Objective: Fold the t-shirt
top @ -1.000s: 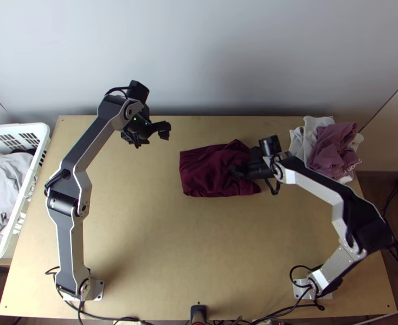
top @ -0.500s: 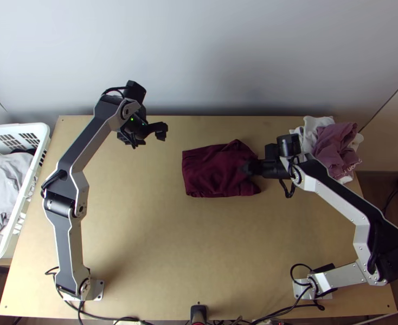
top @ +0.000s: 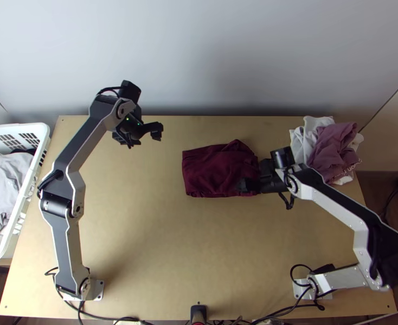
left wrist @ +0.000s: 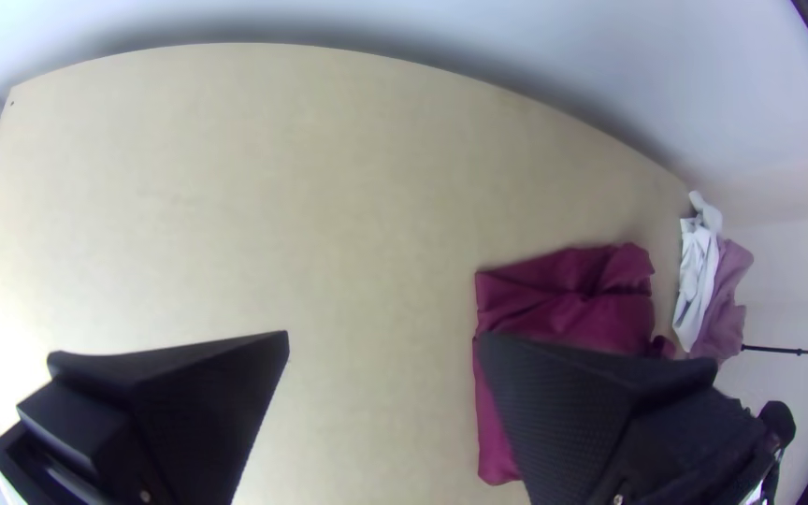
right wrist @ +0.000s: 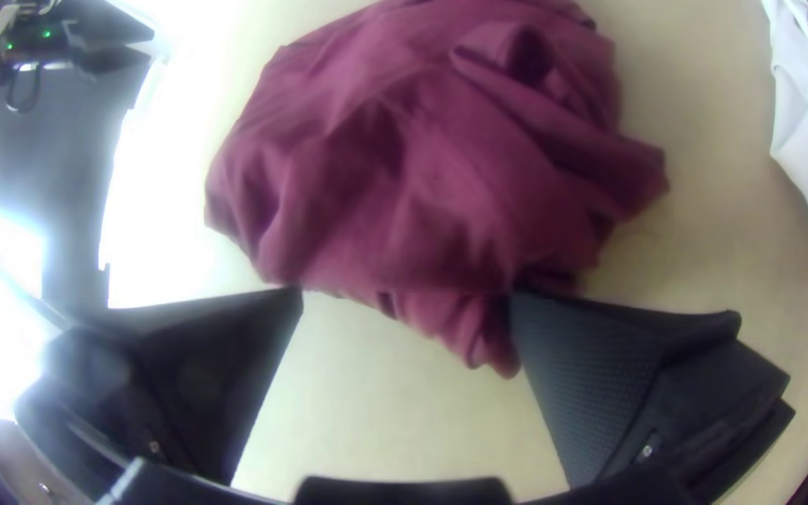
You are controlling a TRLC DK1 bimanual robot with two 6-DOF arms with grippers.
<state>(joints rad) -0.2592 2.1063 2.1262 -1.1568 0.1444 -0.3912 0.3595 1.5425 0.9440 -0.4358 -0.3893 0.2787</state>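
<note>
the pale wall (top: 199,54) is rising behind the light wooden table (top: 161,244). a white basket (top: 14,128) is standing at the left, holding grey and white laundry (top: 6,179). white and lilac cloths (top: 334,143) are lying heaped at the far right. the dark red t-shirt (top: 215,168) is lying just far of the table's middle, roughly rectangular, rumpled towards its right side. the left gripper (top: 145,141) is hovering far left, well apart from it, fingers gaping wide. the right gripper (top: 249,176) is spreading its fingers wide at the shirt's right edge; i can't tell whether they're touching.
</note>
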